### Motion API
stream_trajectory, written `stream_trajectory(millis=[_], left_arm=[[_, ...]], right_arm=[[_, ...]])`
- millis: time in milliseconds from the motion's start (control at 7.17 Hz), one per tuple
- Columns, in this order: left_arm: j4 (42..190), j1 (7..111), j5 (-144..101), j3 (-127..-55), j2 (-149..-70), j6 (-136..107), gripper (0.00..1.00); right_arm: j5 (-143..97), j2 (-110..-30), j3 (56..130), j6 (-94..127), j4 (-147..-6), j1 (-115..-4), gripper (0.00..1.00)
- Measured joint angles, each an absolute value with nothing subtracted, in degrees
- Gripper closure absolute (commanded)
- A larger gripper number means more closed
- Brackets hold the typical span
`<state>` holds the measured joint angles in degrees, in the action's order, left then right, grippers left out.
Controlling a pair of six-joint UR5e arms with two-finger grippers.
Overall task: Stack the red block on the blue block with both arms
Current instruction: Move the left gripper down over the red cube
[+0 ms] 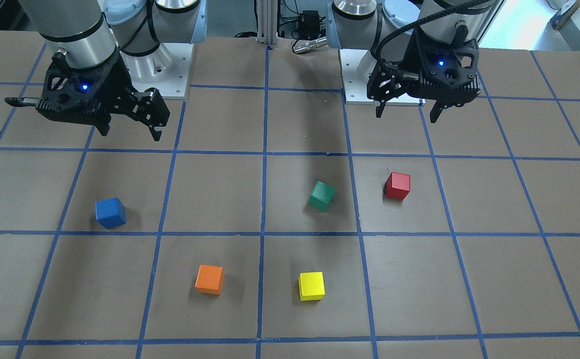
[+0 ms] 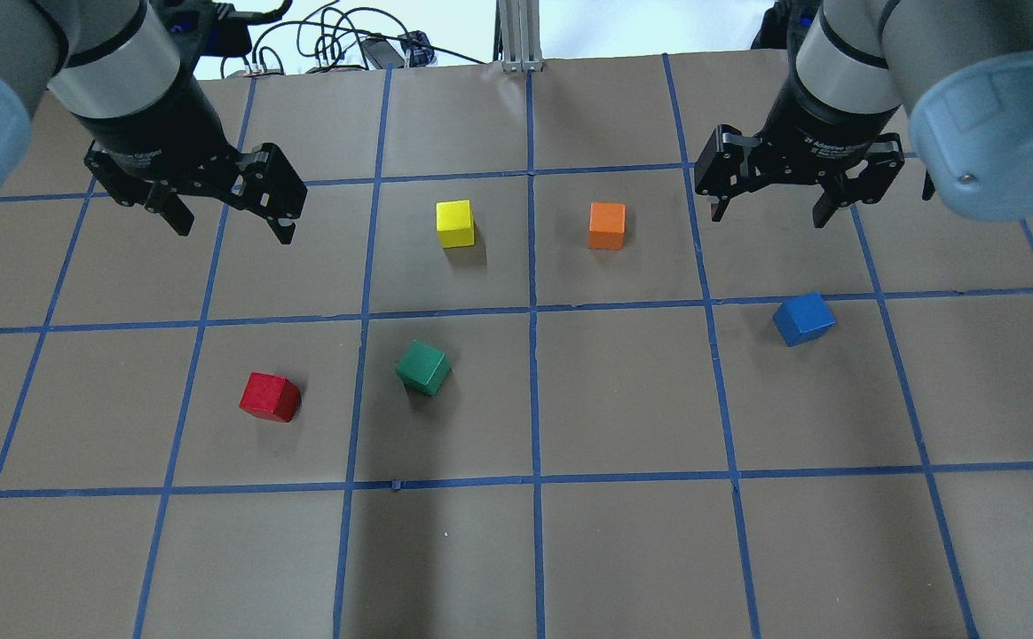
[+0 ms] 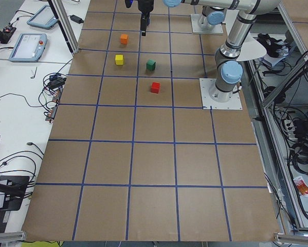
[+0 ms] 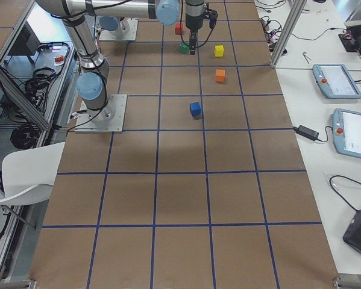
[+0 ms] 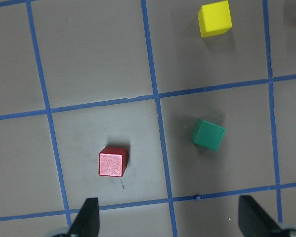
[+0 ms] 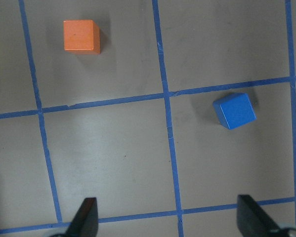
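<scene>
The red block (image 1: 397,186) (image 2: 270,397) lies on the brown table on my left side. My left gripper (image 1: 407,115) (image 2: 232,226) hangs open and empty above the table, farther out than the block. In the left wrist view the red block (image 5: 111,163) sits above the left fingertip (image 5: 88,217). The blue block (image 1: 110,213) (image 2: 803,319) lies on my right side. My right gripper (image 1: 130,133) (image 2: 768,217) hangs open and empty above the table beyond it. In the right wrist view the blue block (image 6: 234,110) sits above the right fingertip (image 6: 251,217).
A green block (image 2: 422,367) lies right of the red one. A yellow block (image 2: 454,223) and an orange block (image 2: 607,225) lie farther out, between the two grippers. The table carries a blue tape grid. The arm bases (image 1: 170,75) stand at its near edge.
</scene>
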<state>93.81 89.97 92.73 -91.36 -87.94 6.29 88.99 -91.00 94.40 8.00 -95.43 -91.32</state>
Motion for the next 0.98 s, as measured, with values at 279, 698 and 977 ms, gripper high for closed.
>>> stream_trajectory(millis=[279,698,977], left_arm=[[89.64,87.58,92.79,-98.86,-88.82,7.31,0.00],[81.70,81.46,92.69,-107.50,-91.13,16.12,0.00],[72.74,78.64,92.73,-114.47,-92.82,23.47,0.00]], right_arm=[[89.01,-91.01,94.53,8.00,-95.39,-91.37,0.00],[89.03,-90.97,94.63,8.00,-95.28,-91.46,0.00],[89.03,-90.97,94.65,8.00,-95.27,-91.50,0.00]])
